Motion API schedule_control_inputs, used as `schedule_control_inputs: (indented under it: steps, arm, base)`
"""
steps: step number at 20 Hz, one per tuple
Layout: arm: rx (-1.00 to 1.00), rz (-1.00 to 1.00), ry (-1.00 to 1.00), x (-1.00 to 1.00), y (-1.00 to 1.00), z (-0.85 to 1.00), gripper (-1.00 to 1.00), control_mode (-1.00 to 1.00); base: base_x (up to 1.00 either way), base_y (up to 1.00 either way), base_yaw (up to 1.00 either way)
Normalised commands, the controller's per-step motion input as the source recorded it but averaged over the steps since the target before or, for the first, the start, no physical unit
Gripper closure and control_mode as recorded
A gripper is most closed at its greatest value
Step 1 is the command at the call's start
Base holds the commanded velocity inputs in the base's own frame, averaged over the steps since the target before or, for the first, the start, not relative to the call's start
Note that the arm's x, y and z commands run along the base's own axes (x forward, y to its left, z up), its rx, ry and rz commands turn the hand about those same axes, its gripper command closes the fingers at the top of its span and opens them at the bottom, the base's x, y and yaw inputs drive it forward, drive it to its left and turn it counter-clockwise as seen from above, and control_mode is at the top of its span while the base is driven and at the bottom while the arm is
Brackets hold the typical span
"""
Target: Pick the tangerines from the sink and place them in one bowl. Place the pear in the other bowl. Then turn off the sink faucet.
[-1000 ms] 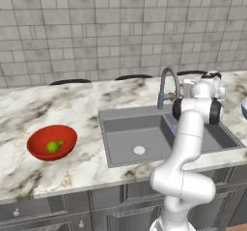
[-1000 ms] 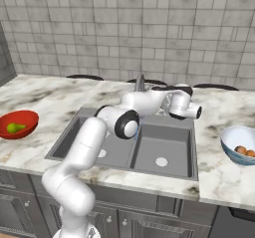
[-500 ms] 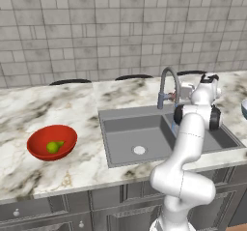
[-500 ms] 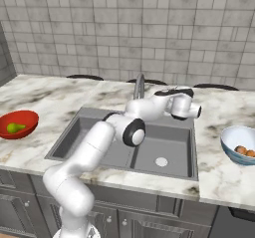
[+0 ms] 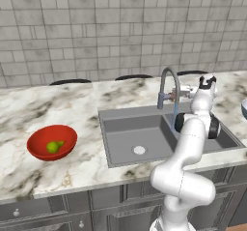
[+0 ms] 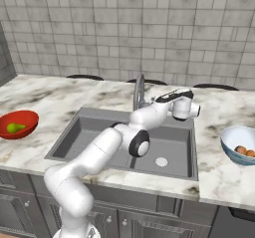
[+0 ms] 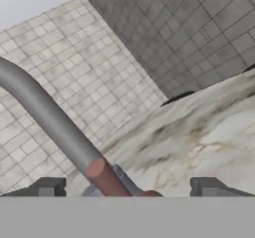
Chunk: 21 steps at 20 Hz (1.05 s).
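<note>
Since a moment ago the arm has eased closer to the tap, little else shifting. Largest first: the sink (image 5: 144, 138) sits sunk in the marble counter (image 5: 58, 104), water running from the sink faucet (image 5: 169, 87). At the far left the red bowl (image 5: 51, 141) holds the pear (image 5: 54, 146); at the right the pale bowl (image 6: 239, 143) holds the tangerines (image 6: 244, 151). The gripper (image 7: 127, 192) has its jaws apart, the faucet's reddish handle (image 7: 107, 178) between them.
</note>
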Motion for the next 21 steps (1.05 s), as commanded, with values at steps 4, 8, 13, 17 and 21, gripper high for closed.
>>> schedule_control_inputs:
  steps: [4, 8, 13, 17, 21]
  arm:
    - [-0.24, 0.12, -0.32, 0.03, 0.84, 0.43, -1.00, -1.00]
    - [-0.43, 0.08, -0.37, 0.00, 1.00, 0.52, -1.00, -1.00]
    - [-0.44, 0.07, -0.36, 0.00, 0.86, 0.36, -1.00, -1.00]
    - [-0.23, 0.11, -0.36, 0.00, -0.28, 0.00, -1.00, -1.00]
    - [-0.03, 0.08, -0.28, -0.10, -1.00, -0.02, -1.00, -1.00]
  base:
    - [0.00, 0.00, 0.00]
    - [0.00, 0.00, 0.00]
    - [0.00, 0.00, 0.00]
    - [0.00, 0.00, 0.00]
    - [0.00, 0.00, 0.00]
